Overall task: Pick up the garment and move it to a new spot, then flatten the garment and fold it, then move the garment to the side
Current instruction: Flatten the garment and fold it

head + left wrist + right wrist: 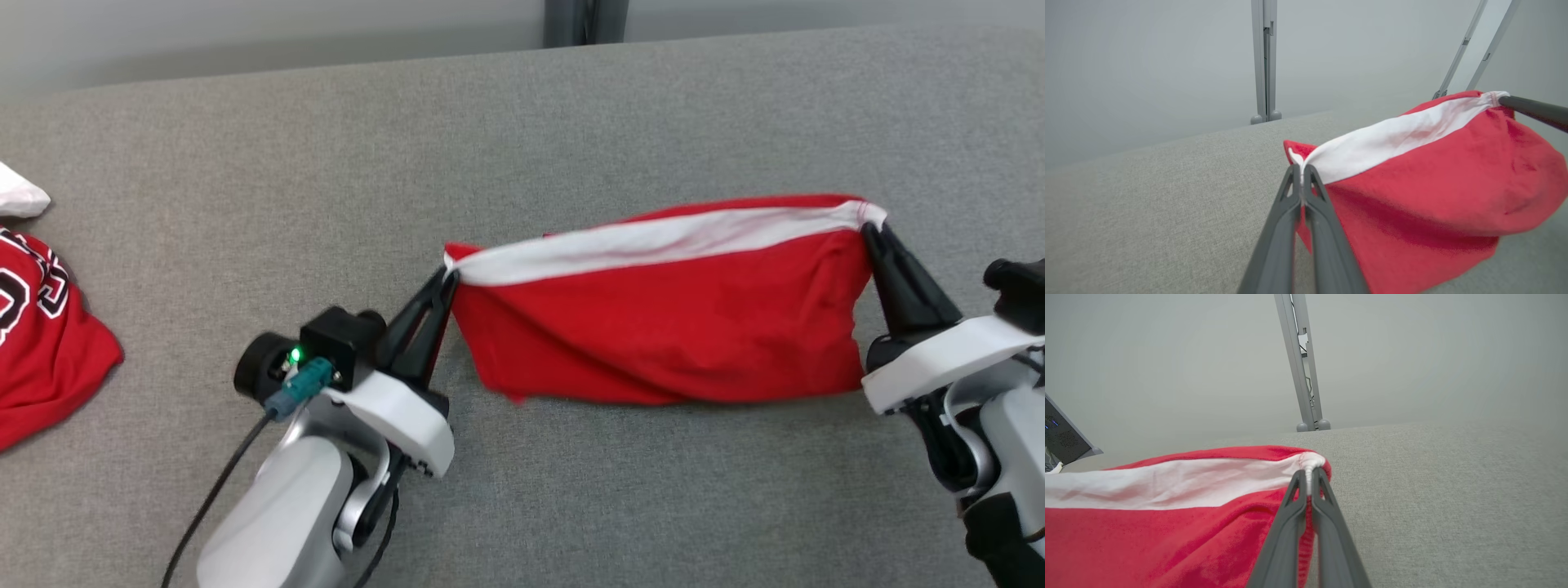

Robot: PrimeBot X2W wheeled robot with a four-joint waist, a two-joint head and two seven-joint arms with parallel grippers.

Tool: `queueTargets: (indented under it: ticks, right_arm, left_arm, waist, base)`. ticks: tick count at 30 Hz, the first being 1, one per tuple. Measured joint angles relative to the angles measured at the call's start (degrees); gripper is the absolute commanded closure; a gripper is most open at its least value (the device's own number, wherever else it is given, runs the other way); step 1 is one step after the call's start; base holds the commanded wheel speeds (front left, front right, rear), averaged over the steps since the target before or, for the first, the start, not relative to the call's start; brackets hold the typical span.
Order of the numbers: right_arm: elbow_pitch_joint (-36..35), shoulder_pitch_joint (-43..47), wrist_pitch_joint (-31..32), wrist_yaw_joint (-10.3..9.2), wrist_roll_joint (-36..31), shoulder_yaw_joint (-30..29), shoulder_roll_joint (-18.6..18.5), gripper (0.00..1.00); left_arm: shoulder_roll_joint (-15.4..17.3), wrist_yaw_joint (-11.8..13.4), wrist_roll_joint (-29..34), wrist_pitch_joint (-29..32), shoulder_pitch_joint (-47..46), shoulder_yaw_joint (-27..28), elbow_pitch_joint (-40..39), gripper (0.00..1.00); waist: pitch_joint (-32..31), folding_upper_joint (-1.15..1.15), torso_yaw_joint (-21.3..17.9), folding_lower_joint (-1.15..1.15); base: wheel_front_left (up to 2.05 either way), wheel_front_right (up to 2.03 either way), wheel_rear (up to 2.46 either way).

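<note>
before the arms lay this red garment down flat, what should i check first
1. Left gripper shut on one top corner of the garment: ok.
2. Right gripper shut on the opposite top corner: ok.
3. White band stretched between the grippers: ok, with a slight sag.
4. Lower edge hanging free of the gray surface: cannot tell; it hangs bunched and close to it.
5. Bare surface beyond the garment for laying it down: ok.
6. Red jersey at the far left lies well apart from the held garment: ok.
</note>
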Motion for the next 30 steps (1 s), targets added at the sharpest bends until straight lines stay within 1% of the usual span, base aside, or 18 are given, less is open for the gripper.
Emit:
queueTargets:
  ticks: [4,12,18,21,25,27,30]
  right_arm:
    - [-4.24,-0.85,-0.92,0.0,-0.75,-1.38,-1.16,1.0]
    - [-16.17,-4.97,-1.72,0.0,-5.35,-6.3,-1.85,1.0]
    - [-24.18,-7.05,2.03,0.0,-7.88,-10.11,-1.04,1.0]
    - [-26.26,-7.04,4.0,0.0,-8.22,-11.38,-0.29,1.0]
    - [-27.35,-7.05,5.87,0.0,-8.1,-12.13,0.46,1.0]
    - [-27.09,-7.54,6.34,0.0,-7.44,-12.47,0.71,1.0]
    - [-25.76,-10.65,6.46,0.0,-6.61,-12.79,0.51,1.0]
  left_arm:
    - [0.42,1.2,0.49,-0.98,-2.67,1.29,-4.23,1.0]
    - [3.12,2.04,2.65,-0.73,-10.54,3.67,-12.67,1.0]
    - [4.98,2.44,3.32,1.3,-16.69,5.75,-17.59,1.0]
    - [5.33,2.47,3.2,2.16,-18.52,6.48,-19.06,1.0]
    - [5.09,2.37,2.46,3.14,-20.03,6.56,-19.29,1.0]
    - [4.53,1.77,1.71,3.3,-21.19,6.49,-18.58,1.0]
    - [3.75,0.59,0.68,3.7,-25.22,6.66,-16.15,1.0]
  waist:
    - [-1.57,0.0,-0.12,0.0]
    - [-4.29,0.0,-0.69,0.0]
    - [-6.42,0.0,-0.7,0.0]
    - [-7.0,0.0,-0.63,0.0]
    - [-6.49,0.0,-0.5,0.0]
    - [-5.71,0.0,-0.41,0.0]
    - [-3.78,0.0,-0.27,0.0]
  base:
    - [0.0,0.0,0.0]
    - [0.0,0.0,0.0]
    - [0.0,0.0,0.0]
    - [0.0,0.0,0.0]
    - [0.0,0.0,0.0]
    - [0.0,0.0,0.0]
    - [0.0,0.0,0.0]
